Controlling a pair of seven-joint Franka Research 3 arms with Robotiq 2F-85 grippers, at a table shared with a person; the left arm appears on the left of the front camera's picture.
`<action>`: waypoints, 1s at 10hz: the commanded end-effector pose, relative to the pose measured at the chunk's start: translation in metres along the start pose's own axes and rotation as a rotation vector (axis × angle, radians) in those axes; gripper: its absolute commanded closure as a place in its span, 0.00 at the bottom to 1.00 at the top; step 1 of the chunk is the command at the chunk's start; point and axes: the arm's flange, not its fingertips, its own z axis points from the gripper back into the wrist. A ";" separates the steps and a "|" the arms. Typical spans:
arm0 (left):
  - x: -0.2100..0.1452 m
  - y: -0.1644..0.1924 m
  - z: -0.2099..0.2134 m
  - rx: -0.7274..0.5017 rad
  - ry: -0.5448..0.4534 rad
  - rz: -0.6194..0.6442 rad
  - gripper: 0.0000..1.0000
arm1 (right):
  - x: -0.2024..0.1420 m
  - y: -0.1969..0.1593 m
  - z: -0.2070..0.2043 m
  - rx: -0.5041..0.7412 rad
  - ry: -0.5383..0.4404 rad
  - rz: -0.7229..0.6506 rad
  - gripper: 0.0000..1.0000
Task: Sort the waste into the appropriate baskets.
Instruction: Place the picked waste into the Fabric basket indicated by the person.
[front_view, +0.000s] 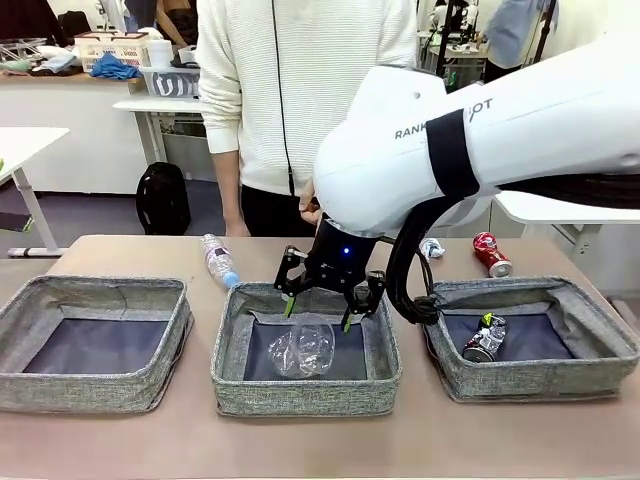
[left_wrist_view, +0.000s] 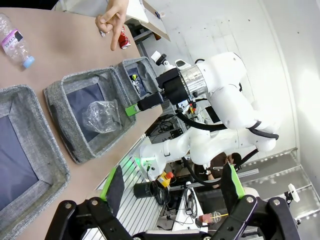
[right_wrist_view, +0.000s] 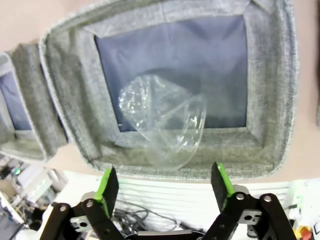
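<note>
A clear plastic cup (front_view: 302, 350) (right_wrist_view: 165, 120) lies on its side in the middle basket (front_view: 305, 395) (right_wrist_view: 65, 100). My right gripper (front_view: 320, 310) (right_wrist_view: 162, 182) hangs open just above it, holding nothing. A crushed dark can (front_view: 485, 338) lies in the right basket (front_view: 530, 378). On the table behind the baskets lie a clear bottle with a blue cap (front_view: 218, 260) (left_wrist_view: 15, 40), a crushed red can (front_view: 491, 254) and a white paper wad (front_view: 431, 248). The left basket (front_view: 90, 392) has nothing in it. My left gripper (left_wrist_view: 172, 187) is open and bare, well back from the baskets.
A person in a white sweater stands at the far side of the table, one hand (left_wrist_view: 112, 22) in front of the waist. My right arm's large white body reaches over the right half of the table.
</note>
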 end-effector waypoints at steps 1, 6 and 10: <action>0.001 -0.003 -0.001 -0.018 -0.008 -0.007 0.00 | -0.001 -0.016 0.005 0.086 0.008 -0.011 0.00; 0.001 -0.003 -0.001 -0.018 -0.008 -0.007 0.00 | 0.006 -0.114 0.085 0.775 0.305 0.019 0.00; 0.001 -0.003 -0.001 -0.018 -0.008 -0.007 0.00 | 0.002 -0.238 0.119 1.005 0.305 -0.026 0.00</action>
